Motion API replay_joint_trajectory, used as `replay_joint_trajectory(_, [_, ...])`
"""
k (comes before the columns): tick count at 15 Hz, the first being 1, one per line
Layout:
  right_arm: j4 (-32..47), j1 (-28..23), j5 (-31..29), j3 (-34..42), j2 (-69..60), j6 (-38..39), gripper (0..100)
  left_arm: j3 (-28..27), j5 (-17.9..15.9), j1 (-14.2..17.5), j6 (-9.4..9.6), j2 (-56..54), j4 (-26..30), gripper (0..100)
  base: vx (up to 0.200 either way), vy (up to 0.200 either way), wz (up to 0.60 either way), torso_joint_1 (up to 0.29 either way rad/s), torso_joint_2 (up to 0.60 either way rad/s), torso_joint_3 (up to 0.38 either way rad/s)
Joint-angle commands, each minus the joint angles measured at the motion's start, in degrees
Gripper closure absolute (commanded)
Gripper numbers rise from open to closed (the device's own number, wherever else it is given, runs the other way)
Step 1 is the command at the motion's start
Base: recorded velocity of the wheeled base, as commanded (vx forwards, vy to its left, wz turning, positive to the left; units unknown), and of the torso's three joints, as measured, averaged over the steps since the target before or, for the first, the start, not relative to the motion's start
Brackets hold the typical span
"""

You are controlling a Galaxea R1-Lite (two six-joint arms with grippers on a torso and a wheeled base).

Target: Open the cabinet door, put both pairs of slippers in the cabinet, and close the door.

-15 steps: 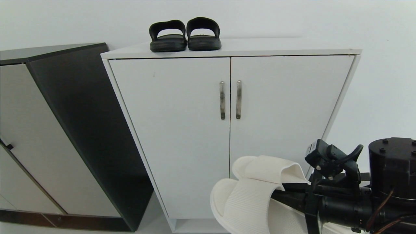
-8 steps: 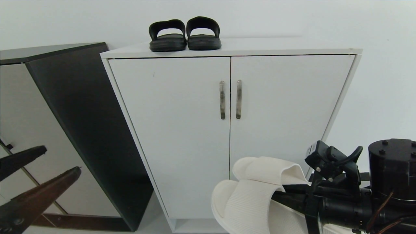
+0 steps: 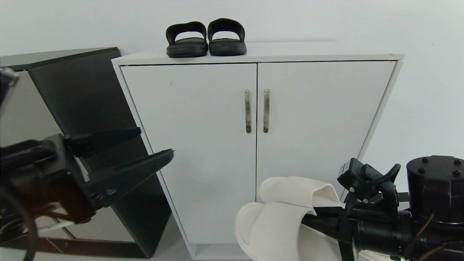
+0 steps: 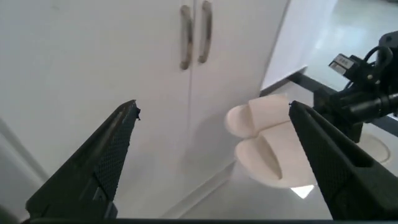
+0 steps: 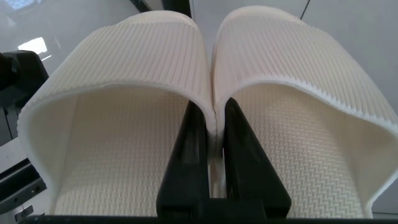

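Note:
The white cabinet (image 3: 203, 152) stands with both doors shut, its two metal handles (image 3: 248, 111) side by side at the middle seam. A pair of black slippers (image 3: 206, 38) rests on its top. My right gripper (image 3: 311, 217) is low in front of the right door, shut on the white slippers (image 3: 279, 217); its fingers (image 5: 186, 149) pinch the two inner straps together. My left gripper (image 3: 156, 146) hangs open in front of the left door's lower left part, nothing between its fingers (image 4: 106, 162). The handles (image 4: 194, 36) and the white slippers (image 4: 273, 143) lie ahead of it.
A dark cabinet (image 3: 98, 152) with a pale front stands close against the white cabinet's left side. A plain wall rises behind. Glossy floor (image 4: 249, 202) lies below the cabinet's raised base.
My left arm has come up from the lower left corner and swung right, toward the left door, with its fingers open. The right gripper and the white slippers have barely shifted.

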Motion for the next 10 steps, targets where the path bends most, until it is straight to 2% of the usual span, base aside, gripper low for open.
replay_joint_trajectory(1, [0.0,0.0,0.1,0.2,0.3,0.0,100,-5.3,2.7,-6.1,-0.28,9.1,-2.0,0,0.000,0.000,0.00,0.000,0.00,0.000])
replay_joint_trajectory(3, [0.0,0.0,0.1,0.1,0.3,0.0,100,-9.2,2.8,-9.7,-1.07,12.3,-2.0,0,0.000,0.000,0.00,0.000,0.00,0.000])
replay_joint_trajectory(5, [0.0,0.0,0.2,0.2,0.4,0.0,100,-13.9,2.8,-12.5,-3.70,16.3,-2.0,0,0.000,0.000,0.00,0.000,0.00,0.000])
replay_joint_trajectory(7, [0.0,0.6,0.2,0.3,0.4,0.0,100,-17.5,2.6,-13.3,-3.79,20.1,-1.9,0,0.000,0.000,0.00,0.000,0.00,0.000])
replay_joint_trajectory(8, [0.0,0.8,0.2,0.3,0.4,0.0,100,-19.6,2.5,-14.1,-4.41,22.3,-1.8,0,0.000,0.000,0.00,0.000,0.00,0.000])
replay_joint_trajectory(9, [0.0,1.0,0.2,0.3,0.3,0.0,100,-21.4,2.0,-14.6,-5.72,23.9,-1.8,0,0.000,0.000,0.00,0.000,0.00,0.000])
replay_joint_trajectory(10, [0.0,0.9,0.2,0.3,0.3,0.0,100,-23.2,-0.2,-14.7,-7.04,25.4,-1.7,0,0.000,0.000,0.00,0.000,0.00,0.000])
